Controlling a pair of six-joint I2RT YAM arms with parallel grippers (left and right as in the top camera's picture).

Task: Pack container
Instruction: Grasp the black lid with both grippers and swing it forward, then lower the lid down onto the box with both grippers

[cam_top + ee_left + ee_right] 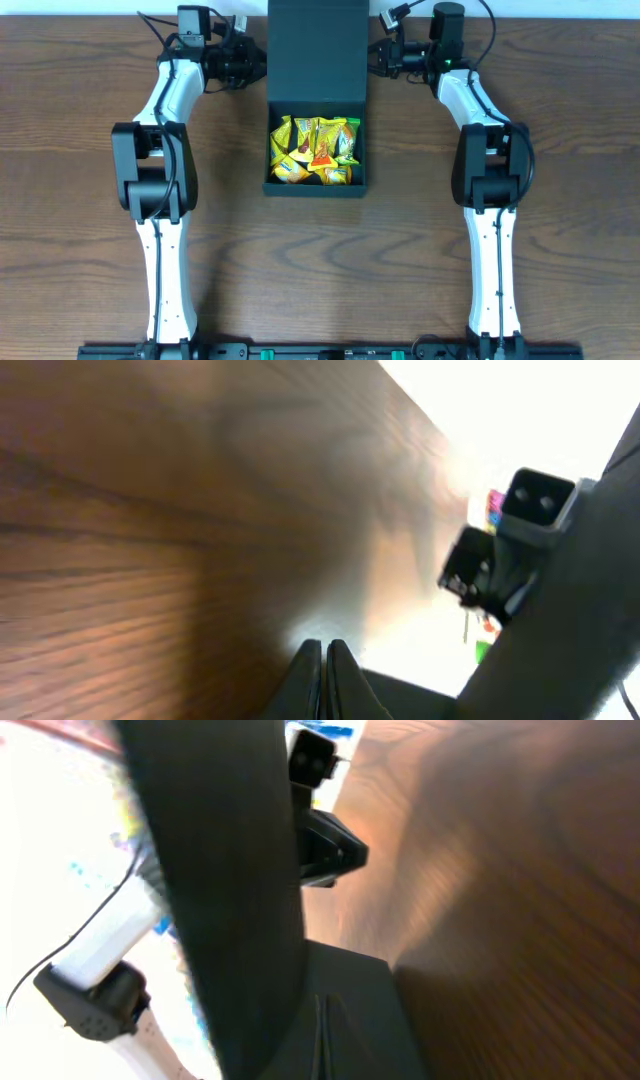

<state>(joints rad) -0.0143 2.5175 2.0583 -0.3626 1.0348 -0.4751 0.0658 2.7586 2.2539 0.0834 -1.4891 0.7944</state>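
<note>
Container (316, 187) sits at the far middle of the table (80, 150), filled with yellow candy packets (314, 150), its flap lid (318, 45) open on the far side, so we judge the filling done and the closing in hand. We see the left gripper (322, 660) just beside the lid's left edge and the right gripper (320, 1020) just beside its right edge, both with fingers pressed together and holding nothing. Next, we reckon, the lid must be tipped forward over the packets and pressed down without trapping one under the rim.
</note>
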